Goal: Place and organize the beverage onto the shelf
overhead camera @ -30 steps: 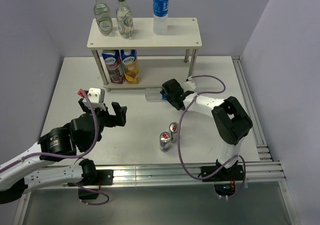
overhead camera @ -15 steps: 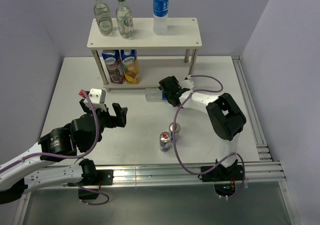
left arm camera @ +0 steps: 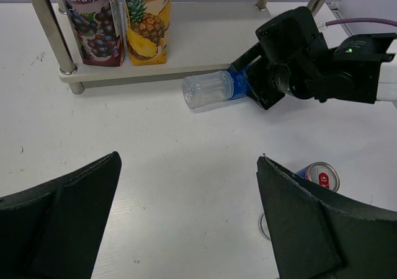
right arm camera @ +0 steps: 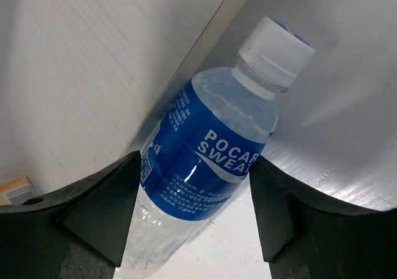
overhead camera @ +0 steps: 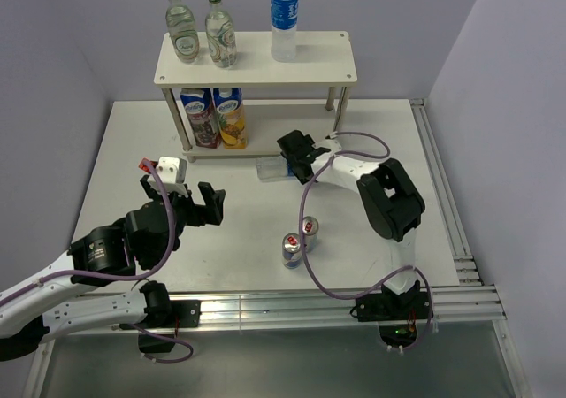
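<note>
The shelf (overhead camera: 318, 57) stood at the far side of the table (overhead camera: 133, 150), against the back wall. On its top board were two green glass bottles (overhead camera: 182, 28) at the left and an upright bottle (overhead camera: 284, 22) with a blue label right of the middle. Two juice cartons (overhead camera: 217, 117) stood side by side at the left end of the lower board; the rest of that board was bare.

A lying bottle (right arm camera: 208, 155) with a blue label and a white cap rested on its side on the table, just near of the lower board's front edge, its clear base pointing left. The right gripper (overhead camera: 287, 157) reached to it from the right. Its fingers (right arm camera: 99, 211) had narrowed until they pressed on both sides of the label, so it had hold of the bottle, which was still down on the table.

The left gripper (left arm camera: 189, 217) hung over the near left part of the table with its fingers spread wide and nothing between them. Two cans (overhead camera: 299, 239) stood close together near the middle of the table, well apart from both grippers.
</note>
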